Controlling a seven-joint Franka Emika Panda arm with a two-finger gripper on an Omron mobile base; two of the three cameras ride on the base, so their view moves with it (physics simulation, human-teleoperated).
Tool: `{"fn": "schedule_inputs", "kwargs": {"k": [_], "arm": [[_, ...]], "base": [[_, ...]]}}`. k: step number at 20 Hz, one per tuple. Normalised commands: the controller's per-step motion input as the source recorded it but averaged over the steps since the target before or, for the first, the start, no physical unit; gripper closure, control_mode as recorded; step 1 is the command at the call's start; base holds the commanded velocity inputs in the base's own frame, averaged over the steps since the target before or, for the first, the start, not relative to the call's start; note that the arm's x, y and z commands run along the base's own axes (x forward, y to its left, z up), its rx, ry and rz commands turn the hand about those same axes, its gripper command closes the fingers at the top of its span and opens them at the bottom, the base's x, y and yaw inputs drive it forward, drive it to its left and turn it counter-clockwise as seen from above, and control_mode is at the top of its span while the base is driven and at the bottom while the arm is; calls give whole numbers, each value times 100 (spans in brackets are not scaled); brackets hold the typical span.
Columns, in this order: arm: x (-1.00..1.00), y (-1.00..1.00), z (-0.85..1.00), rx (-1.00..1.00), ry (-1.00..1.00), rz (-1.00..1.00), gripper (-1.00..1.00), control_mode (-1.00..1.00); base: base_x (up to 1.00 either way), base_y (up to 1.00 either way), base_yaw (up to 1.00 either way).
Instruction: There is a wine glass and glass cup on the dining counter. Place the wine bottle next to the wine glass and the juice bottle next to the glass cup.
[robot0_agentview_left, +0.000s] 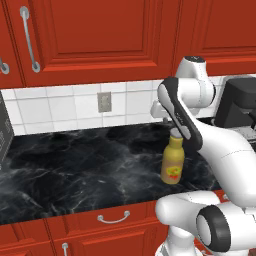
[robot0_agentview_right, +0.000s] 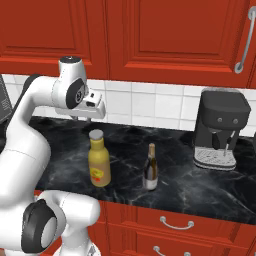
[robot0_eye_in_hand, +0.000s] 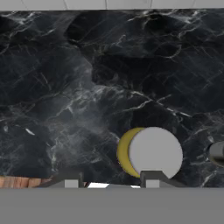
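Note:
The juice bottle (robot0_agentview_left: 173, 162) (robot0_agentview_right: 99, 162) stands upright on a black marble worktop (robot0_agentview_left: 75, 165), near its front edge. Its pale round cap (robot0_eye_in_hand: 155, 153) shows from above in the hand view. To its right stands the wine bottle (robot0_agentview_right: 150, 167), dark and slim, a sliver of it at the hand view's right edge (robot0_eye_in_hand: 217, 153). My gripper (robot0_agentview_right: 84, 119) (robot0_eye_in_hand: 110, 179) hangs above and just behind the juice bottle, pointing down, clear of the cap. Its fingers are open with nothing between them. The wine glass, glass cup and dining counter are out of view.
A dark coffee machine (robot0_agentview_right: 220, 127) (robot0_agentview_left: 237, 102) stands at the worktop's right end. A dark appliance (robot0_agentview_left: 4, 130) sits at the far left. Red wall cabinets (robot0_agentview_left: 100, 30) hang above the tiled backsplash (robot0_agentview_left: 55, 107); red drawers (robot0_agentview_right: 175, 222) run under the worktop.

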Motion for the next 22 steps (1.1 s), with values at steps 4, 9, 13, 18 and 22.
{"fn": "schedule_inputs", "kwargs": {"k": [4, 9, 13, 18, 22], "arm": [[-1, 0, 0, 0, 0, 0, -100, -100], [0, -21, 1, 10, 0, 0, -100, -100], [0, -17, 0, 1, 12, -3, -100, -100], [4, -14, -1, 2, 23, 0, -100, -100], [0, -4, -5, -2, 18, 0, -100, -100]], "base": [[0, 0, 0], [0, 0, 0], [0, 0, 0], [0, 0, 0], [0, 0, 0]]}}
